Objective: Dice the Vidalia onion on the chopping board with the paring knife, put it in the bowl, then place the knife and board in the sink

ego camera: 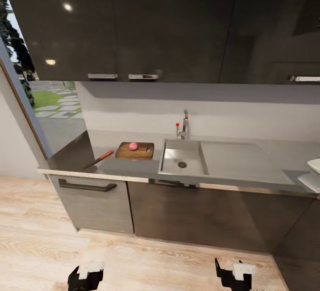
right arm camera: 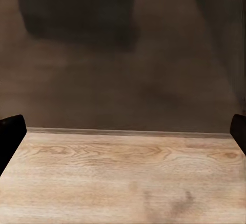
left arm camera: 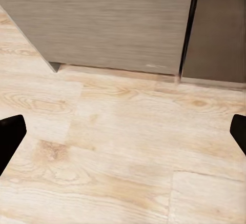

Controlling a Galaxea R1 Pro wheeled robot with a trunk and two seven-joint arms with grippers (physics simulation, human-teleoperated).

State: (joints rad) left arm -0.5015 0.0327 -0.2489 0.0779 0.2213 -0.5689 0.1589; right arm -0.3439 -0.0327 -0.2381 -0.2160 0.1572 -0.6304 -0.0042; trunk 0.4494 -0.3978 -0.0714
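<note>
The Vidalia onion (ego camera: pixel 133 146), a small pinkish ball, rests on the dark brown chopping board (ego camera: pixel 135 150) on the grey countertop (ego camera: pixel 249 162), just left of the sink (ego camera: pixel 183 160). The sink basin holds nothing but its drain. The paring knife (ego camera: pixel 99 158) lies on the counter left of the board, orange handle toward the board. A white bowl (ego camera: pixel 314 165) shows partly at the right edge. My left gripper (ego camera: pixel 86 277) and right gripper (ego camera: pixel 234 274) hang low over the wood floor, far below the counter. Both wrist views show the fingers (left arm camera: pixel 9 137) (right arm camera: pixel 10 137) spread wide, empty.
Glossy dark upper cabinets (ego camera: pixel 169 24) hang above the counter. Grey-brown lower cabinets (ego camera: pixel 98 202) with a dark handle stand below it. A chrome tap (ego camera: pixel 183 126) with a red knob rises behind the sink. A window (ego camera: pixel 26 82) is at the left. Light wood floor (ego camera: pixel 133 260) lies between me and the cabinets.
</note>
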